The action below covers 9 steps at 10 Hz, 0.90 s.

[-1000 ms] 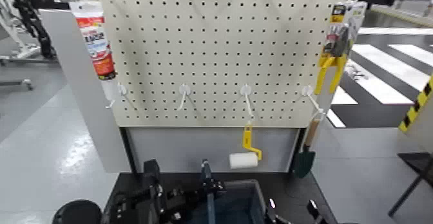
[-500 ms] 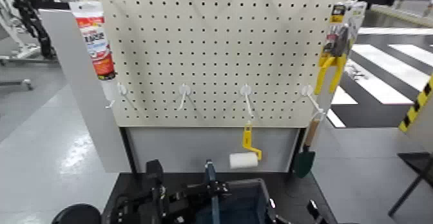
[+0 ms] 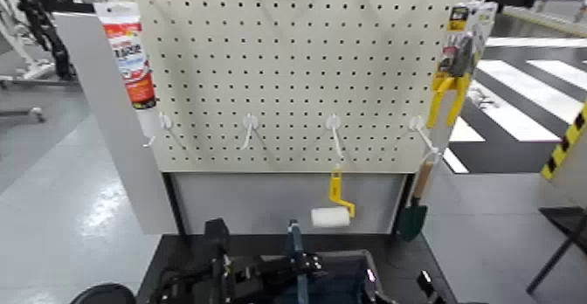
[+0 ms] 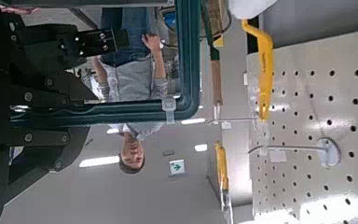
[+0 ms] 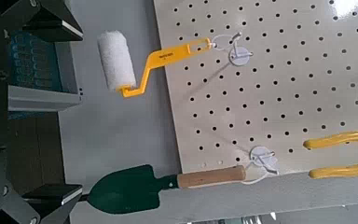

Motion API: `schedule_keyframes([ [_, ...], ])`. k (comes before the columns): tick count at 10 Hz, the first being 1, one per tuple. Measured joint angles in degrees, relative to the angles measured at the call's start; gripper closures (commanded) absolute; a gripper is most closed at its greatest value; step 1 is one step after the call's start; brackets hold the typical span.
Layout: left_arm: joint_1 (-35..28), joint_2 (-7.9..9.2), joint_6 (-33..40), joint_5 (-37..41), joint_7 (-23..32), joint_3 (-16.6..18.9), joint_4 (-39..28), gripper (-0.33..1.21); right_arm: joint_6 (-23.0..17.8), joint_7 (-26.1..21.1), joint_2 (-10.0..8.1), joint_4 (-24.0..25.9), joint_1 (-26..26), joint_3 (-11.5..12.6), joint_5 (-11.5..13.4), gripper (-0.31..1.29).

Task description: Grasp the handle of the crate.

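The dark grey-blue crate (image 3: 356, 262) stands on the black table at the bottom centre of the head view. Its thin blue-grey handle (image 3: 294, 240) rises upright from it. My left gripper (image 3: 302, 264) reaches in from the left and is closed around the handle low down. In the left wrist view the handle's teal bar (image 4: 194, 56) runs between my dark fingers (image 4: 70, 51). My right gripper (image 3: 424, 285) waits low at the right of the crate, open and empty. The right wrist view shows the crate's slatted wall (image 5: 33, 61) beside it.
A white pegboard (image 3: 288, 72) stands behind the table. On it hang a caulk tube (image 3: 129, 54), yellow pliers (image 3: 452, 80), a yellow-handled paint roller (image 3: 330, 217) and a green trowel (image 3: 412, 218). A person (image 4: 135, 75) shows in the left wrist view.
The handle, the crate and my left gripper have all shifted to the right together. The right arm has stayed in place.
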State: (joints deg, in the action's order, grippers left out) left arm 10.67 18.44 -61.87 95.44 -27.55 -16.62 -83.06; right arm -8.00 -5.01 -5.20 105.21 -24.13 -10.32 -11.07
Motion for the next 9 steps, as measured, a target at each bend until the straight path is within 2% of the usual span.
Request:
schedule_keyframes([
  [3, -0.6, 0.6, -0.1, 2.2, 1.3, -1.1, -2.5, 1.18, 0.2, -0.7, -0.09, 0.2, 0.1, 0.0, 1.2, 0.15],
  [9, -0.7, 0.55, 0.0, 3.0, 1.4, -1.3, -3.0, 1.18, 0.8, -0.7, -0.18, 0.6, 0.1, 0.1, 2.3, 0.15],
])
